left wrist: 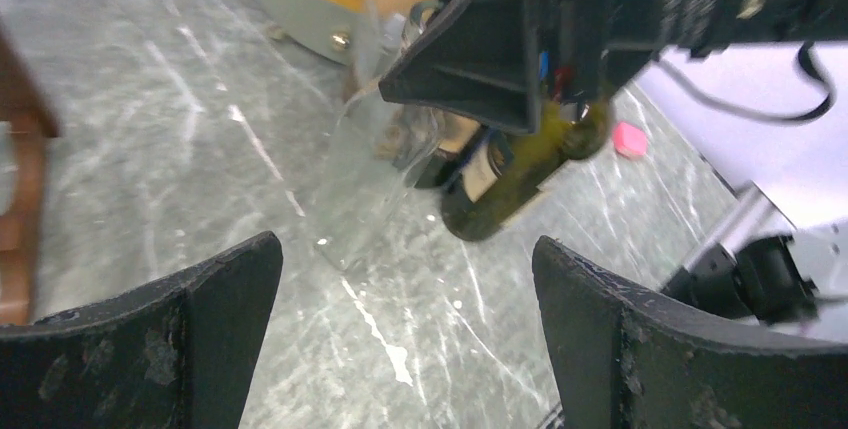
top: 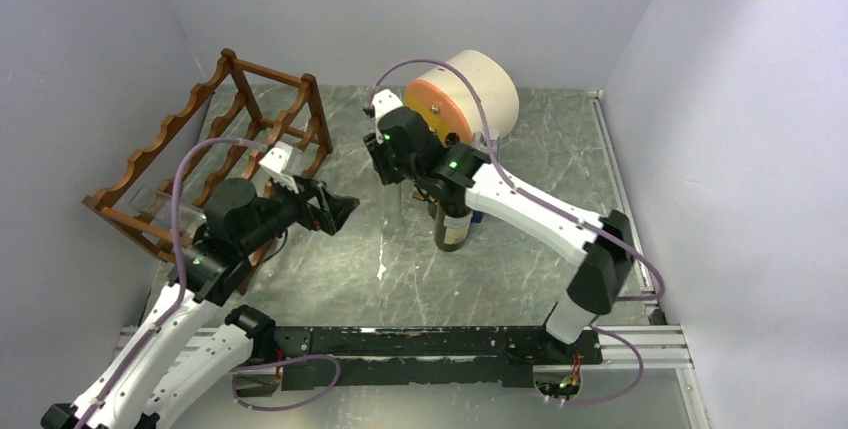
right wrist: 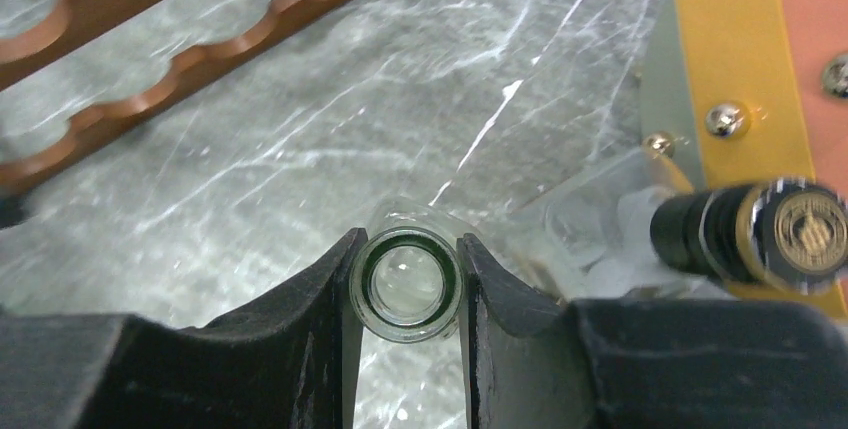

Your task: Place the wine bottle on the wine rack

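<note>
Two fingers [right wrist: 320, 319] of the right gripper [right wrist: 407, 247] are clamped on the clear bottle [right wrist: 405, 287], seemingly just its lip, so slipping is risked.

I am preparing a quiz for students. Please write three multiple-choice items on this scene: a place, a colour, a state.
1. The wine rack stands: A. right of both arms; B. on the table's left side; C. between the arm bases.
2. The bottle in the right gripper is: A. blue; B. red; C. clear.
3. The left gripper is: A. open, empty; B. shut on the rack; C. shut on a bottle.
Key: 1B, top view shows it there; 2C, the table shows through it; 3A, its fingers stand wide apart.
</note>
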`<state>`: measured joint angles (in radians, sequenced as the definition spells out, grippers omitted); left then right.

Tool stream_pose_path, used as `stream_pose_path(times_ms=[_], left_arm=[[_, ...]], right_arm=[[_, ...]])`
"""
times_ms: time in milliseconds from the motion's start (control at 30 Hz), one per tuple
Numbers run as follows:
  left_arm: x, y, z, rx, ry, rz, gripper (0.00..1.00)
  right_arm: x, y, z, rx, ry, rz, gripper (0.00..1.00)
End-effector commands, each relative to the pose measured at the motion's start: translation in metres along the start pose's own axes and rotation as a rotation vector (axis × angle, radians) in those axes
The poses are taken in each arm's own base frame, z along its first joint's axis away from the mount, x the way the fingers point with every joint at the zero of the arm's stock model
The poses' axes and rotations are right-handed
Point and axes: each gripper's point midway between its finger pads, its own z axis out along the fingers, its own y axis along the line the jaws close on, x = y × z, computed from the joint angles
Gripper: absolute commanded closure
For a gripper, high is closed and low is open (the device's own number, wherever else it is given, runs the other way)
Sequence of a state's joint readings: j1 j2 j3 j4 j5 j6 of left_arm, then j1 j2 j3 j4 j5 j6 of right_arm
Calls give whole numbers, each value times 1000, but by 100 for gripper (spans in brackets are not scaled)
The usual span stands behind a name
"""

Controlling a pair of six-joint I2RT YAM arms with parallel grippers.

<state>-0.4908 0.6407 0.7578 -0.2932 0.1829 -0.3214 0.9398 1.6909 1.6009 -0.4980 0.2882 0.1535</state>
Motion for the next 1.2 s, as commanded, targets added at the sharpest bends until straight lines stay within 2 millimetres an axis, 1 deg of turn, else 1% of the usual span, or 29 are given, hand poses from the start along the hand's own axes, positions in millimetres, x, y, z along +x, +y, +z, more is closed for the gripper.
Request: stream_pose_path(times_ms=[0,100,200,267,367,433,533,667,767,900,967,1100,1133,1167], left_arm=[[15,-38,8,264,17,38,1],[27,-47,11,345,29,29,1],[40,-46,14,365,39,27,1],[49,-43,14,377,68,98,1],[50,-37,12,355,111,198,1],[47,-40,10,379,108,239,1],[48,-51,5,468,74,299,1],[49,-53,5,507,20,375,1],[49,-56,7,533,19,406,1],[52,-54,12,536,36,412,1],[52,-52,13,525,39,435,1],[45,-50,9,511,15,508,1],[44,-49,8,507,16,520,3],[44,-49,6,508,18,529,8]], right_arm=[[-24,16,-49,-157,-108,12,100],[-20,23,-70,-235,-127,32,100],[-17,25,-87,-274,-145,51,100],[-19,28,-98,-308,-166,69,100],[-22,36,-115,-381,-192,96,100],[-25,41,-123,-417,-213,122,100],[-34,45,-133,-456,-256,169,100],[-58,49,-148,-498,-339,239,100],[-70,52,-157,-533,-384,281,100],[-78,59,-162,-586,-410,332,100],[-80,62,-163,-600,-413,348,100],[-76,60,-165,-604,-420,375,100],[-76,60,-165,-603,-422,377,100],[-75,60,-166,-603,-421,378,100]])
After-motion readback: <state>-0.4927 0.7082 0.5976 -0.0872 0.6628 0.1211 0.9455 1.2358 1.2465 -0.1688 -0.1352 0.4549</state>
